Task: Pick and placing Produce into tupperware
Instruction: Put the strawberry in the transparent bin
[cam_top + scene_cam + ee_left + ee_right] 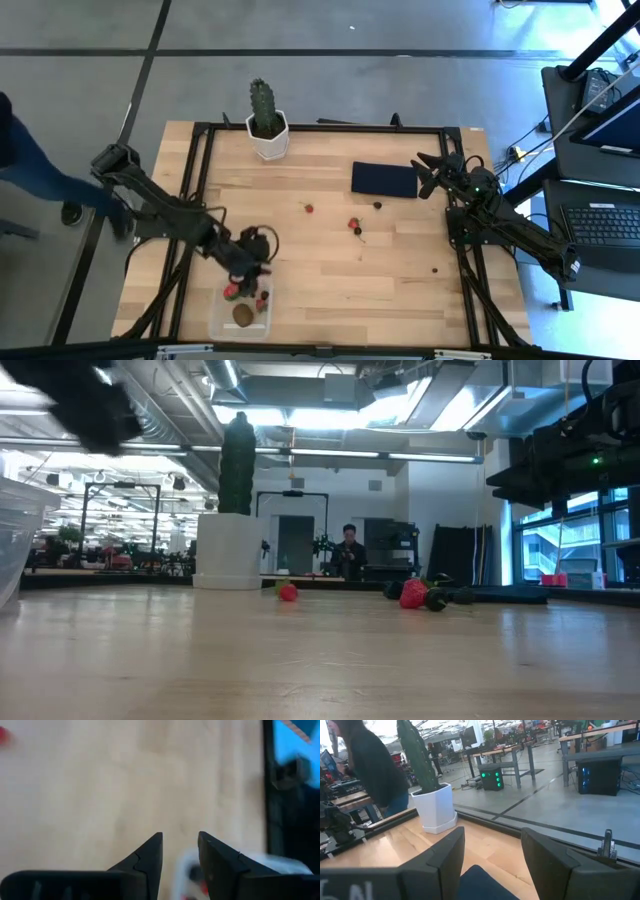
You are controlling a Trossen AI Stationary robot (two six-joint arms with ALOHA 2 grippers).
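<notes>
The clear tupperware (240, 318) sits at the table's near edge, left of centre, and shows at the left border of the low view (14, 530). Inside lie a brown kiwi (242, 316) and red strawberries (232, 291). My left gripper (256, 272) hovers open over the box's far rim and holds nothing (180, 842). Two strawberries (309, 208) (353, 224) and dark berries (377, 205) (434, 269) rest on the wood mid-table. My right gripper (428, 176) waits open at the far right, beside the navy rectangle (384, 180).
A green cactus in a white pot (267, 128) stands at the far edge, left of centre. The black frame rail (330, 128) runs around the table. A person (25, 165) stands off the table's left side. Bare wood lies between the box and the loose fruit.
</notes>
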